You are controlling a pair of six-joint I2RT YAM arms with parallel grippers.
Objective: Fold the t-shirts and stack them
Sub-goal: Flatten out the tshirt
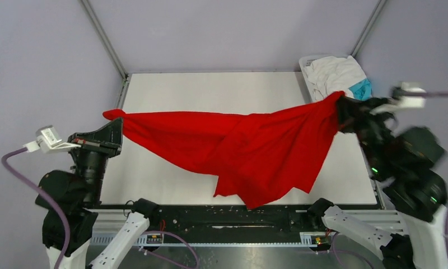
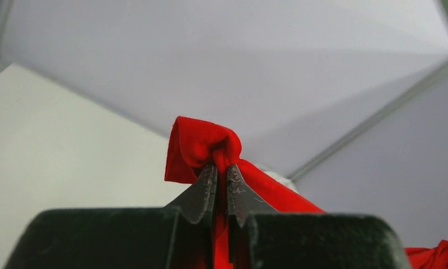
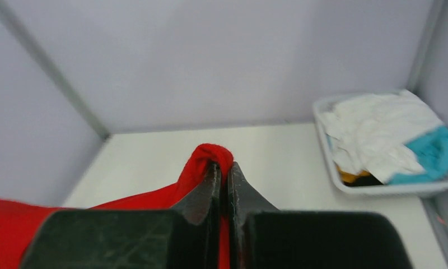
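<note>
Pinched cloth: the left gripper [image 2: 222, 168] and right gripper [image 3: 224, 166] are each clamped on one end of the red t-shirt [image 1: 250, 145].
They hold it stretched above the table [image 1: 210, 89], middle sagging toward the near edge, probably to spread it flat for folding; the white shirt [image 1: 336, 74] and teal shirt [image 1: 362, 88] lie in the basket [image 1: 307, 60].

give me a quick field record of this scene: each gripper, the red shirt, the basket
left gripper: shut on one bunched end of the red t-shirt
right gripper: shut on the other end
red t-shirt: lifted, stretched between them, middle sagging
basket: far right corner of the table, holds white cloth and teal cloth
folded stack: none visible
</note>
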